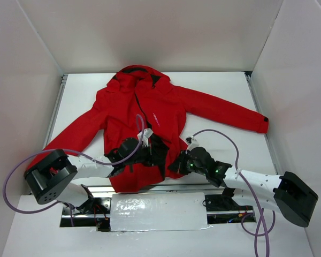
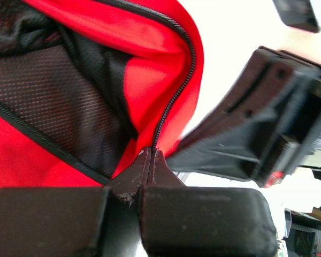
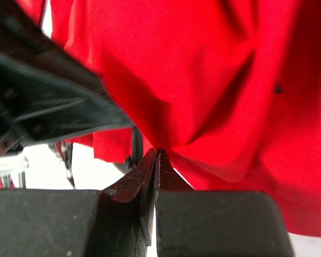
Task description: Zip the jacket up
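Note:
The red jacket (image 1: 150, 112) lies flat on the white table (image 1: 219, 91), hood at the far end and sleeves spread. Its front is parted near the hem, and black mesh lining (image 2: 59, 91) shows. My left gripper (image 1: 148, 152) sits at the lower middle of the jacket. In the left wrist view it (image 2: 151, 152) is shut on the front edge, where the dark zipper teeth (image 2: 174, 96) run up from its tips. My right gripper (image 1: 175, 163) is just to its right at the hem. In the right wrist view it (image 3: 156, 152) is shut on a fold of red fabric (image 3: 203, 80).
White walls enclose the table on three sides. Purple cables (image 1: 10, 182) loop from both arms. A foil-covered panel (image 1: 158, 211) lies at the near edge between the arm bases. The two grippers are very close, and the right one shows in the left wrist view (image 2: 267, 134).

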You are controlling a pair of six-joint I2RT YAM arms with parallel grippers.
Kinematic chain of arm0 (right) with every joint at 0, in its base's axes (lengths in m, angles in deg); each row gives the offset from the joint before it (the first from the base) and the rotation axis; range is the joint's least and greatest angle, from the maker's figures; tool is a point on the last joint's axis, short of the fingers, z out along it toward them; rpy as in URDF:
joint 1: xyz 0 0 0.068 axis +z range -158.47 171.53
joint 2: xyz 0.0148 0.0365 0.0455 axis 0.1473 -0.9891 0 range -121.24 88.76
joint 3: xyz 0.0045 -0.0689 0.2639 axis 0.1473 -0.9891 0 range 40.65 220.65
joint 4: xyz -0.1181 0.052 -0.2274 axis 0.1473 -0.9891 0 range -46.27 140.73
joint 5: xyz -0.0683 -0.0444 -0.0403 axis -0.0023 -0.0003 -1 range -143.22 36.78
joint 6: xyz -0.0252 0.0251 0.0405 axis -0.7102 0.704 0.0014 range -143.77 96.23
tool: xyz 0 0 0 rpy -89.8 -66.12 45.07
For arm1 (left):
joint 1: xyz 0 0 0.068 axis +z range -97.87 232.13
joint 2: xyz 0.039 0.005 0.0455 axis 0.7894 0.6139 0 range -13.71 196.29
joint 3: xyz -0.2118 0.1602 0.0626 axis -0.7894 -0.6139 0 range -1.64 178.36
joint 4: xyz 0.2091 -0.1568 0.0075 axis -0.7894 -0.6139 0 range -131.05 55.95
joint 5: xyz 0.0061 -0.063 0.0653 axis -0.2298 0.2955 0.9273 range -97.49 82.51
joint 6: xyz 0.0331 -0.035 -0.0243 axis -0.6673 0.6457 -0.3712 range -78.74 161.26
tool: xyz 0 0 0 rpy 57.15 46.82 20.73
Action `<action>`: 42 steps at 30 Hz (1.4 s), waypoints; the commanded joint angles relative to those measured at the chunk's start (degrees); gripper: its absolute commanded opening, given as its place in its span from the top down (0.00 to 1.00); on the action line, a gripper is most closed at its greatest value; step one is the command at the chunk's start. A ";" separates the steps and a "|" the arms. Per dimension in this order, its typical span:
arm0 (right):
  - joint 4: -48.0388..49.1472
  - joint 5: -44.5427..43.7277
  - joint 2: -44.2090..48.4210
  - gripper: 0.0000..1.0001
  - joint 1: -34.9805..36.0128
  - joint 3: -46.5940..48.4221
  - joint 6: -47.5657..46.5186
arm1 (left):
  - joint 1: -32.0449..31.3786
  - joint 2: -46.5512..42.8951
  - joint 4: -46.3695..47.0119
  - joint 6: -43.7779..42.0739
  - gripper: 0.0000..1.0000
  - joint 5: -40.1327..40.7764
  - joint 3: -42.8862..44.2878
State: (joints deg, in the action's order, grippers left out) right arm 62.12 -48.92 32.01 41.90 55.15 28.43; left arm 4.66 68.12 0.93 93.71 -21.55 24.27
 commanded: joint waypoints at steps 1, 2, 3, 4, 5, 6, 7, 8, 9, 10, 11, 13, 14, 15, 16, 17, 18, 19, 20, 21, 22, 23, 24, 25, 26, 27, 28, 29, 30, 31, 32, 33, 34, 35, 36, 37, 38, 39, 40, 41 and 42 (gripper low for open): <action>-2.09 -5.88 -0.11 1.00 -0.71 -0.53 1.76 | -0.35 -3.33 3.25 -2.08 1.00 -0.70 -0.07; -1.56 -5.27 -0.37 0.99 -0.89 -0.70 1.76 | -0.44 -3.77 2.90 -2.26 1.00 -0.27 -0.07; -0.86 -4.83 -0.64 0.94 -0.89 -0.88 1.76 | -0.61 -4.30 2.64 -2.43 1.00 -0.17 0.02; 0.63 -4.56 -1.25 0.89 -0.97 -1.23 1.76 | -0.79 -4.56 2.29 -2.52 1.00 -0.09 0.02; 1.77 -2.99 -1.60 0.86 -0.97 -1.40 1.67 | -0.88 -4.74 2.02 -2.70 1.00 0.09 0.02; 3.18 -1.93 -1.87 0.81 -0.97 -1.75 1.41 | -0.96 -4.83 1.76 -2.79 1.00 0.18 0.02; 6.24 -1.05 -2.39 0.77 -0.97 -2.45 1.23 | -1.23 -4.83 1.84 -2.96 1.00 0.09 0.02; 7.49 -0.35 -2.57 0.76 -0.97 -2.72 1.23 | -1.32 -4.74 2.02 -2.88 1.00 -0.08 -0.24; 10.20 1.14 -2.84 0.76 -0.97 -3.33 1.15 | -1.40 -4.65 2.28 -2.70 1.00 -0.26 -0.42; 11.27 1.85 -2.84 0.78 -0.97 -3.69 0.88 | -1.49 -4.57 2.72 -2.70 1.00 -0.44 -0.60; 12.32 2.29 -2.84 0.90 -0.97 -3.95 0.45 | -1.67 -4.48 2.90 -2.70 1.00 -0.87 -0.60; 15.14 3.87 -2.23 1.00 -0.97 -4.83 -0.08 | -1.84 -4.30 2.90 -2.79 1.00 -1.23 -0.77; 15.75 4.14 -1.88 1.00 -0.89 -5.10 -0.35 | -1.84 -4.21 2.90 -2.79 1.00 -1.32 -0.77; 17.33 4.75 -1.00 1.00 -0.97 -5.79 -0.52 | -1.76 -4.13 2.99 -2.79 0.98 -1.75 -0.69; 17.69 4.93 -0.64 1.00 -1.06 -6.06 -0.61 | -1.84 -4.04 3.25 -2.79 0.82 -1.93 -0.86; 17.78 4.85 0.23 1.00 -0.89 -6.59 -0.61 | -1.84 -4.04 4.21 -2.61 0.72 -2.02 -1.04; 17.26 4.41 0.59 1.00 -0.97 -6.59 -0.61 | -1.84 -3.95 5.00 -2.44 0.66 -2.19 -1.21; 16.73 4.15 0.85 1.00 -0.97 -6.50 -0.70 | -1.84 -3.95 5.79 -2.26 0.53 -2.02 -1.56; 15.94 3.79 0.94 1.00 -1.06 -6.33 -0.70 | -1.84 -3.69 6.67 -2.00 0.48 -1.93 -1.65; 14.98 3.44 0.94 1.00 -1.06 -6.24 -0.79 | -1.84 -3.34 6.94 -1.82 0.43 -1.93 -1.31; 14.88 3.35 0.94 1.00 -0.98 -6.15 -0.79 | -1.76 -2.55 7.20 -1.82 0.42 -2.11 -1.04; 14.79 3.35 0.77 1.00 -0.97 -6.33 -0.70 | -1.84 -2.02 7.55 -1.82 0.42 -2.28 -0.69; 14.97 3.53 0.68 1.00 -1.06 -6.50 -0.44 | -1.76 -1.49 7.64 -1.73 0.40 -2.28 -0.08; 15.14 3.70 0.59 1.00 -0.98 -6.68 -0.44 | -1.76 -0.36 7.73 -1.82 0.41 -2.37 0.19; 15.49 3.70 0.50 1.00 -0.97 -6.77 -0.26 | -1.84 0.18 8.17 -1.91 0.42 -2.46 0.45; 15.50 3.62 0.50 1.00 -0.97 -6.94 -0.09 | -1.76 1.22 8.43 -1.91 0.47 -2.46 0.80; 15.32 3.62 0.59 1.00 -0.97 -6.94 -0.09 | -1.84 1.67 8.87 -1.91 0.50 -2.46 0.81; 15.23 3.53 0.68 1.00 -0.97 -6.94 -0.17 | -1.76 2.11 9.22 -1.82 0.54 -2.46 0.81; 14.97 3.53 0.76 1.00 -0.89 -6.94 -0.17 | -1.76 2.55 9.75 -1.82 0.64 -2.37 0.81; 14.71 3.18 1.03 1.00 -0.97 -6.94 -0.17 | -1.84 3.42 9.93 -1.82 0.66 -2.20 0.89; 14.53 3.09 1.20 1.00 -0.97 -6.94 -0.17 | -1.84 3.78 10.02 -1.91 0.67 -2.11 0.98; 14.18 3.00 1.29 1.00 -0.97 -6.86 -0.17 | -1.76 4.13 10.19 -1.91 0.67 -2.11 1.07; 14.09 3.09 1.47 1.00 -0.97 -6.94 -0.26 | -1.76 4.83 10.63 -1.91 0.67 -2.19 0.98; 13.92 3.00 1.56 1.00 -0.97 -6.94 -0.35 | -1.84 5.10 11.16 -1.91 0.67 -2.28 0.81; 13.83 2.91 1.64 1.00 -0.97 -7.03 -0.18 | -1.76 5.71 11.94 -1.82 0.64 -2.37 0.81; 13.74 2.65 1.73 1.00 -0.97 -7.03 -0.17 | -1.76 5.98 12.30 -1.91 0.63 -2.63 0.81; 13.39 2.47 1.91 1.00 -0.97 -7.03 0.00 | -1.76 6.33 12.83 -1.82 0.59 -2.81 0.72; 13.21 2.39 1.82 1.00 -1.06 -7.12 0.09 | -1.84 7.03 14.05 -1.82 0.58 -3.07 0.72; 13.04 2.30 1.82 1.00 -0.98 -7.12 0.09 | -1.84 7.38 14.67 -1.65 0.57 -3.51 0.72; 12.95 2.21 1.91 1.00 -0.97 -7.12 0.09 | -1.84 8.17 15.37 -1.64 0.69 -3.77 0.72; 12.77 2.12 1.82 1.00 -0.97 -7.12 0.09 | -1.84 8.53 16.95 -1.56 0.84 -4.04 0.81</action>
State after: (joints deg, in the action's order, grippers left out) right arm 73.95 -45.49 32.93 41.13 48.51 28.91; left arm 3.13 75.46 10.68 92.72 -23.82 23.51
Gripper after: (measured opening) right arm 0.007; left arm 0.228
